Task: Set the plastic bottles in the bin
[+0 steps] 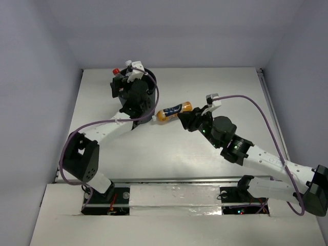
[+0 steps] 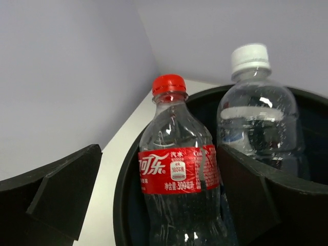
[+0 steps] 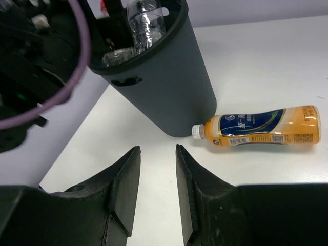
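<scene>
My left hand (image 2: 159,154) hangs spread wide over the bin (image 1: 150,77), upper left of the top view, gripping nothing. The red-capped bottle (image 2: 177,169) and white-capped bottle (image 2: 256,113) stand inside. At centre the orange bottle (image 1: 174,111) lies on the worktop (image 1: 169,154), cap beside the bin's base. Right of it, my right hand (image 3: 156,154) is narrow and empty.

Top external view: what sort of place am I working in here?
Probably a robot lab test cell, not a home or shop: a white table boxed in by plain pale walls, with a black bin and drink bottles, like the orange bottle, as props.
</scene>
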Action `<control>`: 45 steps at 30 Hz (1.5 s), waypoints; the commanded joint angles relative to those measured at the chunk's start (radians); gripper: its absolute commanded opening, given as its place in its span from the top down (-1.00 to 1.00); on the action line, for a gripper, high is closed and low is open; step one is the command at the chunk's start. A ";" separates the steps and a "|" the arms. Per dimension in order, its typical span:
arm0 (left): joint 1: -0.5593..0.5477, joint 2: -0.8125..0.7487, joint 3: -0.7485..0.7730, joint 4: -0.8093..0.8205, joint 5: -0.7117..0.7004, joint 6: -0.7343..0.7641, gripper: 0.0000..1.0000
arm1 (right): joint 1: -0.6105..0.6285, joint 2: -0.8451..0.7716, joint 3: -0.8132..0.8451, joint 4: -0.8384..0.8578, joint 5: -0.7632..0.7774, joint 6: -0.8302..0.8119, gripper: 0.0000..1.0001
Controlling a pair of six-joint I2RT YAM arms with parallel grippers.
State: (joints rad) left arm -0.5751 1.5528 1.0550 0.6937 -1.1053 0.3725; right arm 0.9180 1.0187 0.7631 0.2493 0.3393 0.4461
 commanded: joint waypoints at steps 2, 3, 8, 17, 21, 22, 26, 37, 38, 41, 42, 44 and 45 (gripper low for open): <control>-0.003 -0.106 0.118 -0.204 0.031 -0.173 -0.96 | 0.005 0.014 0.016 0.050 -0.003 0.011 0.20; -0.003 -0.115 0.128 -0.224 0.039 -0.190 -0.98 | 0.005 0.018 0.019 0.047 -0.003 0.013 0.20; -0.003 -0.181 0.178 -0.358 0.104 -0.285 -0.98 | 0.005 0.035 0.027 0.036 -0.005 0.016 0.18; -0.003 -0.295 0.283 -0.606 0.281 -0.469 -0.86 | -0.008 0.107 0.068 -0.004 -0.052 0.000 0.74; -0.003 -0.410 0.261 -0.735 0.430 -0.605 -0.39 | -0.076 0.149 0.085 -0.045 -0.109 0.028 0.86; -0.003 -0.478 0.219 -0.755 0.502 -0.645 -0.26 | -0.117 0.162 0.085 -0.050 -0.143 0.049 0.86; -0.003 -0.660 0.074 -0.792 0.614 -0.725 0.40 | -0.215 0.217 0.094 -0.088 -0.195 0.130 0.81; -0.012 -1.034 -0.283 -0.890 0.795 -0.843 0.20 | -0.329 0.532 0.317 -0.286 -0.132 0.310 -0.98; -0.012 -1.045 -0.297 -0.892 0.809 -0.851 0.08 | -0.329 0.556 0.333 -0.318 -0.123 0.321 -0.97; -0.012 -1.080 -0.328 -0.890 0.860 -0.851 -0.20 | -0.349 0.635 0.399 -0.393 -0.067 0.371 -0.95; -0.012 -1.088 -0.328 -0.895 0.866 -0.851 -0.23 | -0.358 0.652 0.416 -0.407 -0.053 0.379 -0.94; -0.012 -1.114 -0.334 -0.892 0.886 -0.840 -0.24 | -0.396 0.717 0.484 -0.480 -0.058 0.405 -0.93; -0.012 -1.122 -0.332 -0.890 0.887 -0.834 -0.25 | -0.409 0.734 0.511 -0.505 -0.074 0.413 -0.93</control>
State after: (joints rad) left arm -0.5827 0.4706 0.7151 -0.2379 -0.2684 -0.4610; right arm 0.5549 1.7126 1.1778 -0.1429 0.2287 0.7952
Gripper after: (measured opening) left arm 0.622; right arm 0.969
